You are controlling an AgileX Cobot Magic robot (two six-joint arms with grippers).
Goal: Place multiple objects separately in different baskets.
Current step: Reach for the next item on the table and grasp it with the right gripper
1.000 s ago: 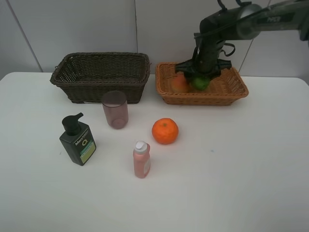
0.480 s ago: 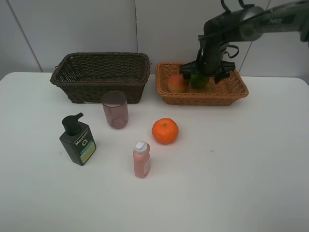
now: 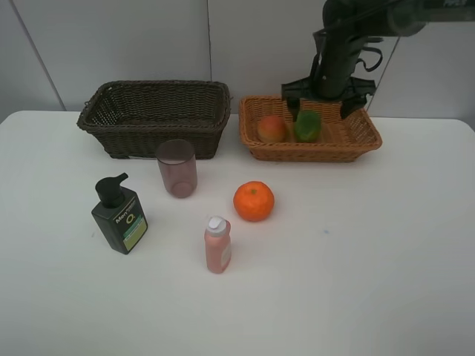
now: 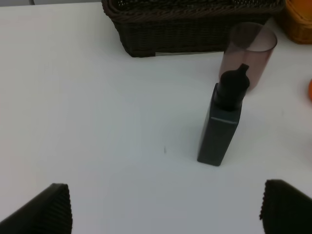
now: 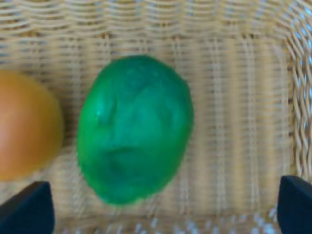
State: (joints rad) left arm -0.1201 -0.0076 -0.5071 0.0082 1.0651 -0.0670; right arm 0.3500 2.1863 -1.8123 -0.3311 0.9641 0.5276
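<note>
**Right claw point(image 3: 326, 95) spread wide, empty, above tan basket point(image 3: 319, 152)**

Left claw point(image 4: 165, 209) likewise wide, empty. Green mango point(image 5: 134, 146) lies in tan basket, just beside peach point(image 3: 272, 129). Orange point(image 3: 254, 201) on table point(image 3: 371, 259), near pink bottle point(image 3: 217, 245).

— What's new with the black right gripper point(image 3: 326, 90)?
— It is up out of the shallow orange-tan wicker basket point(image 3: 356, 145) now, jaws spread wide rather than clamped.
— And the green mango-shaped fruit point(image 3: 307, 126)?
— Let go; it lies free on the basket floor beside the red-yellow peach point(image 3: 272, 129), which now shows fully
</note>
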